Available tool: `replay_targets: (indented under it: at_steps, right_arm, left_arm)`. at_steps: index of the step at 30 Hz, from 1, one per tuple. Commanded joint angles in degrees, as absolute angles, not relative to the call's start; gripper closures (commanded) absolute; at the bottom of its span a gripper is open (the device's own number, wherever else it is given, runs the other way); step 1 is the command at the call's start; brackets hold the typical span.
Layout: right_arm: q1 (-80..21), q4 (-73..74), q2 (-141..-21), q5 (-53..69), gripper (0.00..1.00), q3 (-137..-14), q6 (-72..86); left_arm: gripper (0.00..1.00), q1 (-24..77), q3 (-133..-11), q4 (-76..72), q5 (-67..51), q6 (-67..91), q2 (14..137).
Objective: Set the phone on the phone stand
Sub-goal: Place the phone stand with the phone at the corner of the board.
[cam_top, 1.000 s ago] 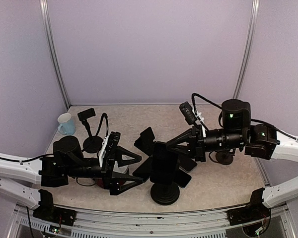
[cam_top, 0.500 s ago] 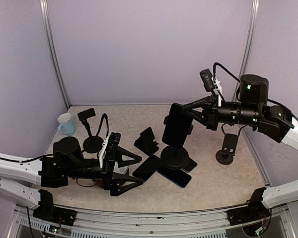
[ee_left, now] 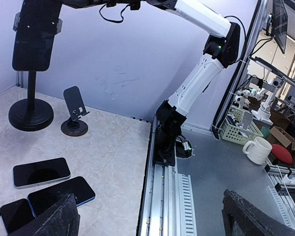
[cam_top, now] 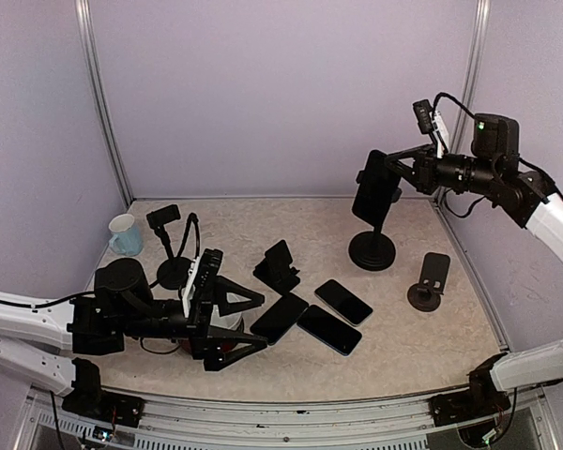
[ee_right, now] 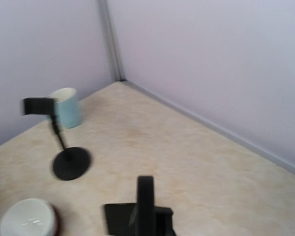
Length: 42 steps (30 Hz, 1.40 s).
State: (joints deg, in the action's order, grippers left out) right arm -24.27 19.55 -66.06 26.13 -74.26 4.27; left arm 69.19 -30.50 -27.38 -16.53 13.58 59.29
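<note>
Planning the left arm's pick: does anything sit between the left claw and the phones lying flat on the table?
Nothing visible does. The open left claw hangs right beside the nearest phone, with no object between them. The small stand sits farther back, off that path.

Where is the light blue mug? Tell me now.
Top view: the light blue mug stands in the far left corner of the table, just left of a round-based phone stand.

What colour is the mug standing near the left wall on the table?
The mug is pale blue; the top external view shows it best.
</note>
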Motion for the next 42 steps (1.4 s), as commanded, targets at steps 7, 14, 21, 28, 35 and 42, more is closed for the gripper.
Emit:
replay_targets:
  at_steps: [7, 14, 21, 28, 35, 42]
  right_arm:
    - [-3.1, 0.4, -73.7, 41.6, 1.00, -76.3, 8.9]
    - [1.1, 3.0, -86.7, 43.1, 1.00, -87.7, 5.9]
    - [4.3, 4.5, -98.5, 46.1, 1.00, -99.1, 4.2]
    - [6.2, 6.2, -107.7, 46.4, 1.00, -109.2, 3.8]
    - [8.2, 8.0, -116.3, 46.9, 1.00, -117.7, 3.9]
    - [9.5, 8.4, -120.0, 47.3, 1.00, -116.9, 2.7]
  left_arm:
    - [0.01, 69.7, -31.3, -24.6, -16.0, 12.4, 55.7]
    - [0.01, 69.5, -30.2, -21.3, -15.0, 11.7, 50.7]
    - [0.01, 69.4, -28.9, -18.0, -14.7, 12.3, 46.4]
    - [0.01, 68.9, -28.6, -15.0, -13.5, 12.8, 44.2]
    - [0.01, 68.7, -29.7, -9.6, -12.1, 13.8, 41.9]
    - [0.01, 68.0, -28.8, -6.5, -10.0, 14.7, 38.4]
